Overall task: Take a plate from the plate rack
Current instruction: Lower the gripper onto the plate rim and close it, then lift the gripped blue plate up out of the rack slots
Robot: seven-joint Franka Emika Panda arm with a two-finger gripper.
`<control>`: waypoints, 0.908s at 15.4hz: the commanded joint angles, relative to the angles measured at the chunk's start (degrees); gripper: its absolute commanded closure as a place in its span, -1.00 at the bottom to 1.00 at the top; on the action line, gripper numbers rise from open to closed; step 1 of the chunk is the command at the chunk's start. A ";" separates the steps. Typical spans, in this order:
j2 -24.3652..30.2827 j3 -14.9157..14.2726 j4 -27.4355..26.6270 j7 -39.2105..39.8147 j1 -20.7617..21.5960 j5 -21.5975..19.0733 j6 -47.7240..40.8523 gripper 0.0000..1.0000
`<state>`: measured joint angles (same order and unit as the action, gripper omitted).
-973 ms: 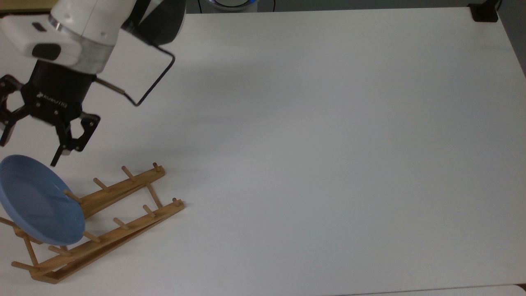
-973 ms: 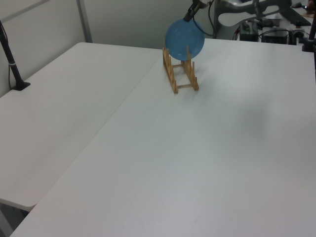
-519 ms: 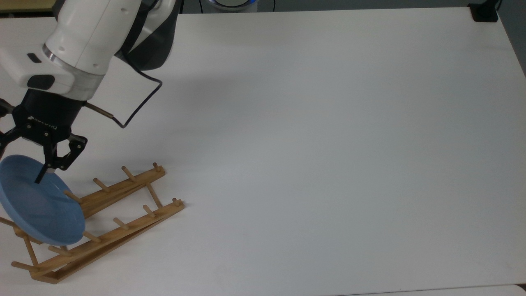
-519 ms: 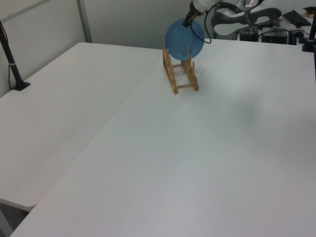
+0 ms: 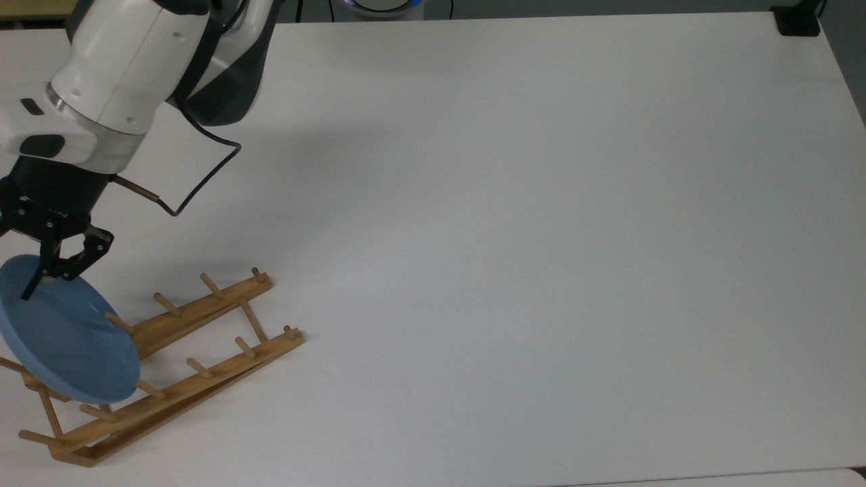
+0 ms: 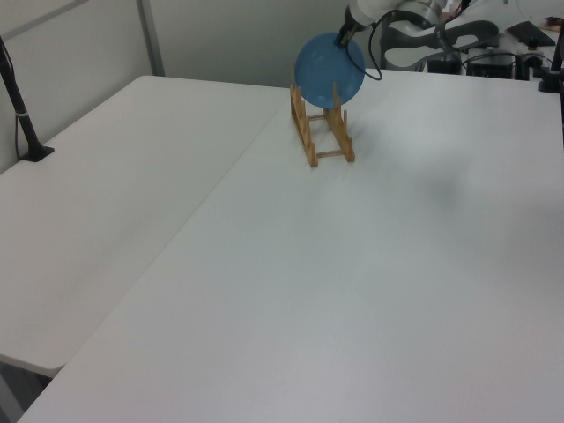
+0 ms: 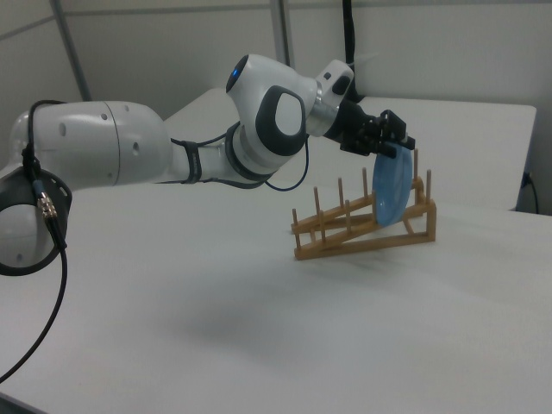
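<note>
Gripper (image 5: 30,281) straddles the upper rim of the plate (image 5: 64,338), fingers parted, plate propped between plate rack (image 5: 196,311) pegs.

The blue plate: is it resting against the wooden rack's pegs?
Touching. In the right view, the plate stands on edge in the plate rack, leaning between upright pegs; the top view shows pegs against its face.

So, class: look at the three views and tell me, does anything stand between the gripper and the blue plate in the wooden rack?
Nothing visible does. The gripper is already at the top rim of the plate, which stands on edge between pegs at one end of the plate rack. The rack's pegs sit lower, beside the plate, not in the gripper's way.
</note>
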<state>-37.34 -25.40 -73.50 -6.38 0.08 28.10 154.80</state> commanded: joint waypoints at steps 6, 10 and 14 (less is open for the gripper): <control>-1.60 -0.44 1.17 1.02 -0.61 0.82 3.57 0.75; -1.33 -0.44 1.25 1.02 -0.44 0.91 3.66 0.89; -0.28 -0.44 1.34 1.10 -0.26 0.99 3.66 1.00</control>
<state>-38.19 -25.40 -72.98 -5.70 -0.45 28.10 157.45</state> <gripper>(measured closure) 0.947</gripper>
